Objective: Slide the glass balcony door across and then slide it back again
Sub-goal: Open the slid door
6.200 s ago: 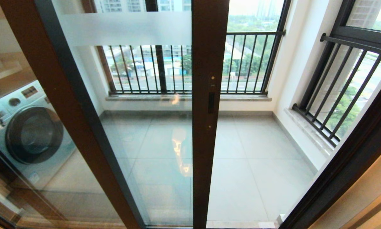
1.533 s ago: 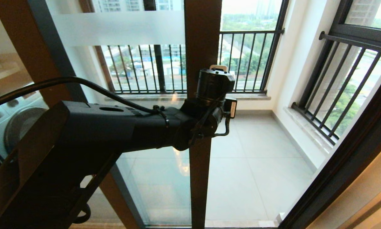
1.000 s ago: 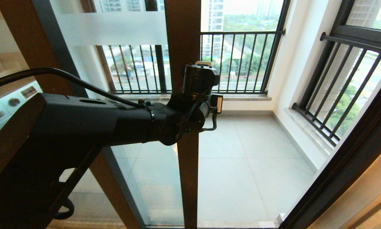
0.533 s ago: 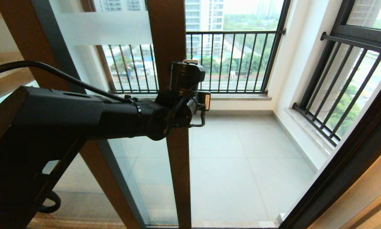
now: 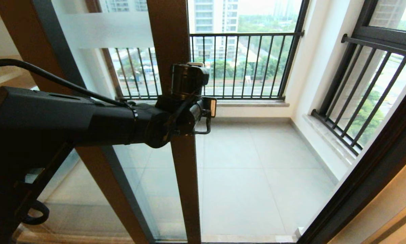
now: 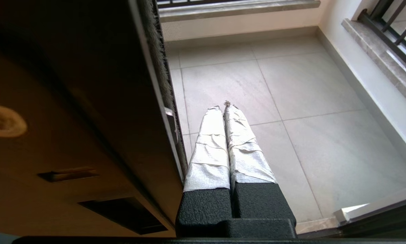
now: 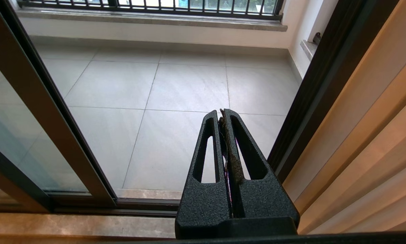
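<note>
Left gripper extended level past glass balcony door stile edge; fingers pressed together, nothing pinched, stile just beside them.

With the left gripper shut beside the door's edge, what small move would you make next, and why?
Probably keep pushing leftward. The left gripper, fingers shut, lies along the free edge of the glass balcony door, and in the head view glass still shows between that stile and the brown frame on the left.
</note>
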Tool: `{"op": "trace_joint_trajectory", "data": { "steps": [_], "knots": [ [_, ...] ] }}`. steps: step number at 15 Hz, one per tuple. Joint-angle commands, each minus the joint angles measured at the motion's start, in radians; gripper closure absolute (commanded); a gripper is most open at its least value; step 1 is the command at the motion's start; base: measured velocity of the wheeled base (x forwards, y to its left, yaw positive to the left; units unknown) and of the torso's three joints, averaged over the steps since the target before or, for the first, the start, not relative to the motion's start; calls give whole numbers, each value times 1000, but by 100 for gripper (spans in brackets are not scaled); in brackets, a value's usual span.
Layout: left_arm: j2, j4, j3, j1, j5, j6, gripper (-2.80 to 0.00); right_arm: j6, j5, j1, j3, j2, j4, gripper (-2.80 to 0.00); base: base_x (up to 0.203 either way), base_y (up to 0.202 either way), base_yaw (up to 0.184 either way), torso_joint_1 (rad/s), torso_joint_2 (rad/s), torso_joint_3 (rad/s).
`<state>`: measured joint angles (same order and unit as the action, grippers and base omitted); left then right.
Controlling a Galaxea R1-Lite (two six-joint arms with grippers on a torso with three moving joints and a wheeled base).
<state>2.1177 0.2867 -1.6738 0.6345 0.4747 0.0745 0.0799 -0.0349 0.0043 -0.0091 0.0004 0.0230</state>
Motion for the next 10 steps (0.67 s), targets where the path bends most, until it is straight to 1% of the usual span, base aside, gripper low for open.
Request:
{"op": "trace_joint_trajectory", "data": {
  "steps": [1, 5, 10],
  "knots": [
    [-18, 3, 22, -14, 6, 3, 0, 1, 0, 0, 0, 0, 0, 0, 0, 0, 0, 0, 0, 0],
    [-40, 5, 72, -32, 5, 4, 0, 1, 0, 0, 0, 0, 0, 0, 0, 0, 0, 0, 0, 0],
    [-50, 4, 74, -55, 5, 4, 0, 0, 0, 0, 0, 0, 0, 0, 0, 0, 0, 0, 0, 0]
  ]
}}
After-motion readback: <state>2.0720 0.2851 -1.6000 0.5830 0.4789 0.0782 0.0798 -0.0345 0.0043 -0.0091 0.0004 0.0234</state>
